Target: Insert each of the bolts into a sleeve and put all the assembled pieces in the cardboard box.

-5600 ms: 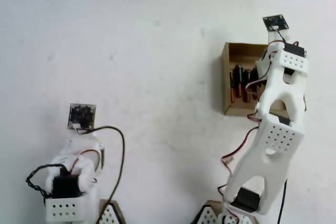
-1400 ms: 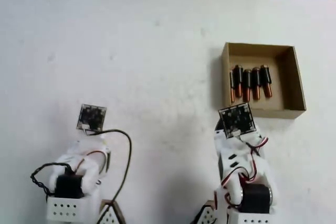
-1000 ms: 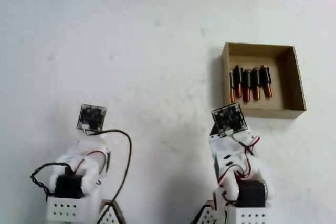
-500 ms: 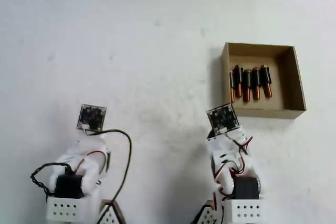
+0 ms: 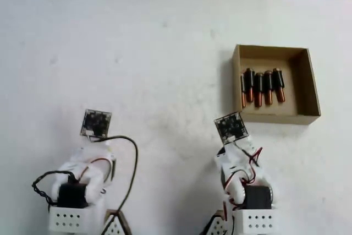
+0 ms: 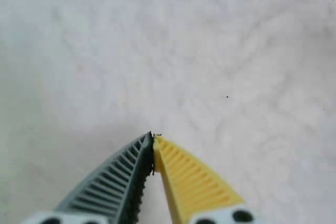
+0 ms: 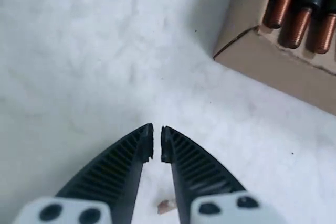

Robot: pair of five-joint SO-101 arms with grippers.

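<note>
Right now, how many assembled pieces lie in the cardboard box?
5: four assembled pieces side by side in the cardboard box, a fifth partly hidden against its left wall.

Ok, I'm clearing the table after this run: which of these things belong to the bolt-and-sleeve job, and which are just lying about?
Part of the job:
- cardboard box
- assembled pieces, lying inside it
- left gripper and right gripper, both over the table

Just lying about:
- small brown scrap on the table by the right gripper

Sleeved bolts [image 5: 268,85] lie together in cardboard box [image 5: 275,118]
</note>
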